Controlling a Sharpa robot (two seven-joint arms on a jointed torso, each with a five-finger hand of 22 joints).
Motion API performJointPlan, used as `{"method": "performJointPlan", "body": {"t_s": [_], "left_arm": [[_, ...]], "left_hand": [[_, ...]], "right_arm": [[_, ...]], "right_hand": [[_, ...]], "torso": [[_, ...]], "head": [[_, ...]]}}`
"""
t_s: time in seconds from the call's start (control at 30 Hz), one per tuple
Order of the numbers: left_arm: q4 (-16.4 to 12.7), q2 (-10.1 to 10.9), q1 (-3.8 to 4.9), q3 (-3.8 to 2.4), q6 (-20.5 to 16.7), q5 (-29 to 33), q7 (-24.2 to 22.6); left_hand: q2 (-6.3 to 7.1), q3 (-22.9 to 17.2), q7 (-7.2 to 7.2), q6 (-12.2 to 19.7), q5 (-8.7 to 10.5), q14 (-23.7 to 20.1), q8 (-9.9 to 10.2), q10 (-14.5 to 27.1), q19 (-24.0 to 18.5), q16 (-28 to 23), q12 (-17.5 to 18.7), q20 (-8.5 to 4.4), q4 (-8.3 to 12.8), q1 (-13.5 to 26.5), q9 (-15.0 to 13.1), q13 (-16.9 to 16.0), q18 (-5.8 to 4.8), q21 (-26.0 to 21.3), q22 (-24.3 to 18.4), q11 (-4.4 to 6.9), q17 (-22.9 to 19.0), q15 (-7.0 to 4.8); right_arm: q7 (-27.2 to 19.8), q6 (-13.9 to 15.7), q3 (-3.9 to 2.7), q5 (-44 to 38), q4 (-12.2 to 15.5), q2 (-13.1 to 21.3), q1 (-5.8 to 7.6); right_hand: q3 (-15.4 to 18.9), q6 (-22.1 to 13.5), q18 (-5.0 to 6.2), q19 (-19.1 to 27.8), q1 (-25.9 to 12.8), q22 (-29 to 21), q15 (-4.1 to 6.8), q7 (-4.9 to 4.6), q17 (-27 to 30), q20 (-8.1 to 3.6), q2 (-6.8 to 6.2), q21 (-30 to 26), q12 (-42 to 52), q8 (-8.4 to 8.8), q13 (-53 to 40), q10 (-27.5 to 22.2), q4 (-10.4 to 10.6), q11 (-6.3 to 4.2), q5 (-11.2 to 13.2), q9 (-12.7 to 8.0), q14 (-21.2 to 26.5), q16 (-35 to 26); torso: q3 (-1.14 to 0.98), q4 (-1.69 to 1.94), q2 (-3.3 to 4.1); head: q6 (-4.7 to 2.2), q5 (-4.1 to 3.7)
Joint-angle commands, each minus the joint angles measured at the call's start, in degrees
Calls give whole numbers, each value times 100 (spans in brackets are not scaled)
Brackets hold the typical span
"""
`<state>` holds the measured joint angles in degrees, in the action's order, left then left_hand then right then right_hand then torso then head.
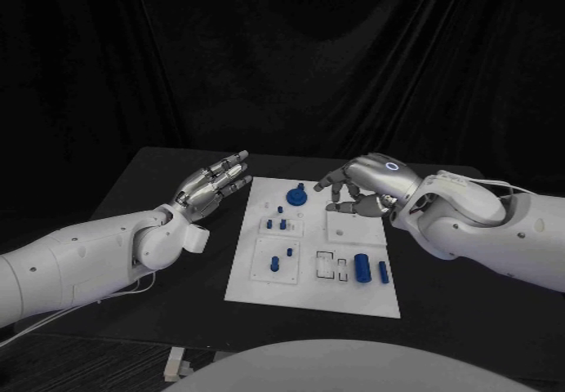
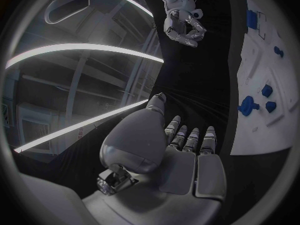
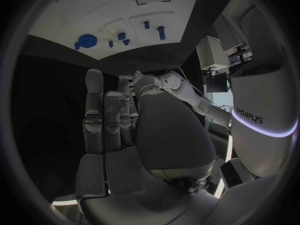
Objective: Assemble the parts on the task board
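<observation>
The white task board (image 1: pixel 313 291) lies in the middle of the black table. A round blue part (image 1: pixel 297 196) sits at its far end, small blue pegs (image 1: pixel 280 222) stand in front of it, and a blue cylinder (image 1: pixel 362 267) lies at the near right. My left hand (image 1: pixel 213 184) hovers left of the board's far corner, fingers stretched out and holding nothing. My right hand (image 1: pixel 362 187) hangs over the board's far right part, fingers loosely bent downward, nothing in them. The left wrist view shows the left hand (image 2: pixel 181 150), the board (image 2: pixel 262 130) and the round part (image 2: pixel 248 106).
The black table (image 1: pixel 153 245) extends on both sides of the board, against a dark curtain behind. In the right wrist view, past the right hand (image 3: pixel 125 130), the board (image 3: pixel 94 15) carries the round part (image 3: pixel 86 40) and pegs (image 3: pixel 161 32).
</observation>
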<state>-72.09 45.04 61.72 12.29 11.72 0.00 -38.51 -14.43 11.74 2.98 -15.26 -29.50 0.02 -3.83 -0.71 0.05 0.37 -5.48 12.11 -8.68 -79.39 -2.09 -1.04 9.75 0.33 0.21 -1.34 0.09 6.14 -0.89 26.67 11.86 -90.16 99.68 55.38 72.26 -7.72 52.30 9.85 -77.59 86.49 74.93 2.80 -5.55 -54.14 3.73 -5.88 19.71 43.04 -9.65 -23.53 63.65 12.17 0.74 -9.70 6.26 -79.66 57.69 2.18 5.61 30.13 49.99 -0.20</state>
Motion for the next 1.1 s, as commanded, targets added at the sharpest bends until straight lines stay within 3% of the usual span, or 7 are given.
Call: {"method": "performJointPlan", "body": {"t_s": [0.03,0.1,0.17,0.43,0.77,0.83,1.1], "left_arm": [[-4,-21,-6,-6,45,1,-81],[-3,-22,-6,-6,49,1,-84],[0,-21,-7,-6,55,1,-87],[6,-10,-15,-6,69,1,-88],[11,-10,-32,-6,96,1,-87],[16,-14,-35,-6,102,1,-88],[38,-29,-52,-6,130,1,-86]], "left_hand": [[20,-28,31,-25,-12,-2,-24,22,4,-37,-4,44,4,-56,-5,3,29,-23,5,-18,-9,42],[20,-28,31,-25,-12,-2,-24,22,4,-37,-4,44,4,-56,-5,3,29,-23,5,-18,-9,42],[22,-29,35,-30,-24,-2,-27,21,5,-37,-8,48,11,-62,-6,2,29,-22,6,-23,-9,45],[19,-33,38,-31,-30,-2,-29,21,5,-37,-7,53,16,-67,-6,3,29,-22,7,-26,-9,56],[16,-35,42,-31,-33,-2,-30,21,5,-37,-5,59,19,-69,-6,3,28,-22,6,-28,-9,65],[16,-35,42,-31,-33,-2,-30,21,5,-37,-5,59,19,-69,-6,3,28,-22,6,-28,-9,65],[12,-38,45,-29,-34,-2,-30,22,5,-33,-4,63,21,-72,-5,4,26,-22,6,-30,-8,73]], "right_arm": [[919,-1066,4,957,7,146,26],[1218,-1404,5,1023,-15,217,20],[1696,-1913,5,1063,-50,311,-25],[2613,-2683,6,988,-166,338,-208],[3080,-2961,6,832,-273,157,-357],[3146,-3033,6,822,-291,127,-375],[3250,-3022,6,809,-371,-3,-466]], "right_hand": [[214,121,-138,-147,-517,378,36,2,-973,-51,17,654,3108,-61,-3757,1015,209,-57,172,71,-314,923],[292,199,-163,-277,-822,457,92,32,-1531,-89,86,1162,3774,-130,-4703,1356,346,-35,193,142,-477,1454],[489,811,-363,-569,-1894,695,73,108,-2762,-102,69,2593,4686,-493,-6620,2616,443,-55,397,375,-832,2542],[124,1488,-516,-768,-3514,907,295,406,-3256,-316,-21,4118,4696,-868,-6647,2635,466,-296,332,984,-957,2961],[321,2037,-589,-772,-4321,997,496,635,-3307,-486,-423,4786,4696,-1392,-6647,2635,499,-486,647,1819,-974,3008],[410,1994,-593,-762,-4391,1001,506,640,-3316,-500,-189,4840,4696,-1409,-6647,2635,486,-493,634,1941,-976,3016],[467,1950,-598,-748,-4356,1006,515,648,-3263,-510,-98,4918,4696,-1436,-6647,2635,480,-504,618,2132,-965,2975]], "torso": [[4,-3,8],[6,1,8],[10,1,8],[7,2,16],[-12,8,15],[-15,6,17],[-3,-1,8]], "head": [[1,-22],[1,-29],[1,-29],[1,-48],[1,-62],[1,-68],[1,-61]]}}
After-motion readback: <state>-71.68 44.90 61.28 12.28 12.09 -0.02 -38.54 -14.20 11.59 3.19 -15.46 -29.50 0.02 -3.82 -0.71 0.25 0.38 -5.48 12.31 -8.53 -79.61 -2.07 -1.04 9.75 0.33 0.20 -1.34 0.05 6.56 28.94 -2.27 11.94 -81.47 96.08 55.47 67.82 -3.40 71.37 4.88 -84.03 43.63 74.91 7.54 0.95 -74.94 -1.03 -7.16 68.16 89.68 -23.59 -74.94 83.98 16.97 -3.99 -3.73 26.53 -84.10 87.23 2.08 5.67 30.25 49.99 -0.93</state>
